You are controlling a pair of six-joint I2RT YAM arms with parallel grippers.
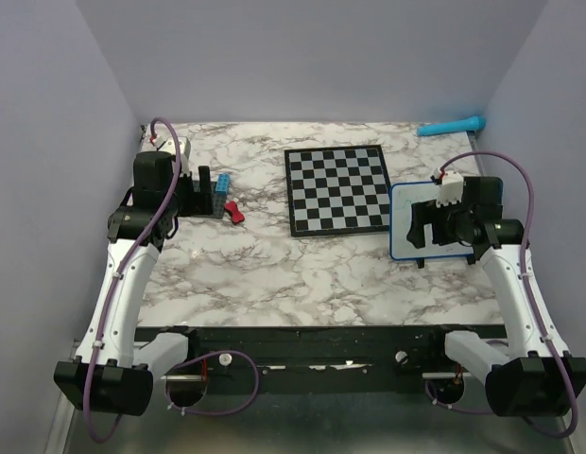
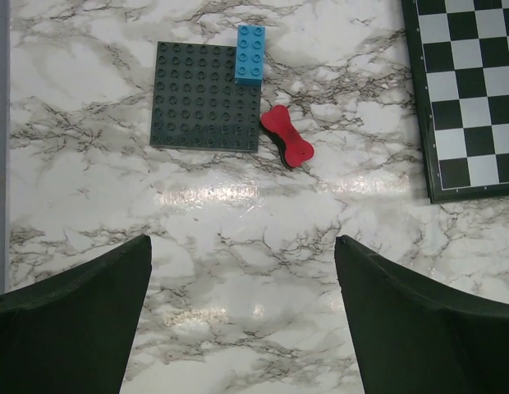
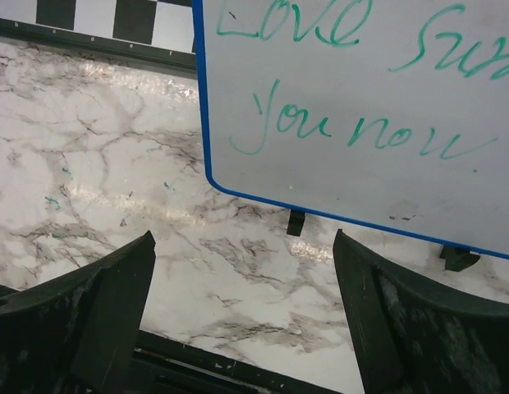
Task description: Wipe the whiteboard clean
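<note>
The whiteboard (image 1: 403,227), white with a thin blue rim, lies at the right of the table beside the chessboard (image 1: 336,189). In the right wrist view the whiteboard (image 3: 361,107) carries green handwriting and rests on small black feet. My right gripper (image 3: 245,316) is open and empty, hovering over the marble just off the board's near left corner; in the top view the right gripper (image 1: 421,232) hides part of the board. My left gripper (image 2: 242,316) is open and empty above bare marble at the far left (image 1: 200,194), short of a red bone-shaped piece (image 2: 287,136).
A dark studded baseplate (image 2: 204,103) with a blue brick (image 2: 250,54) on its corner lies by the red piece (image 1: 235,212). A large blue tube lies at the back right by the wall. The whiteboard's blue rim is near the right fingers.
</note>
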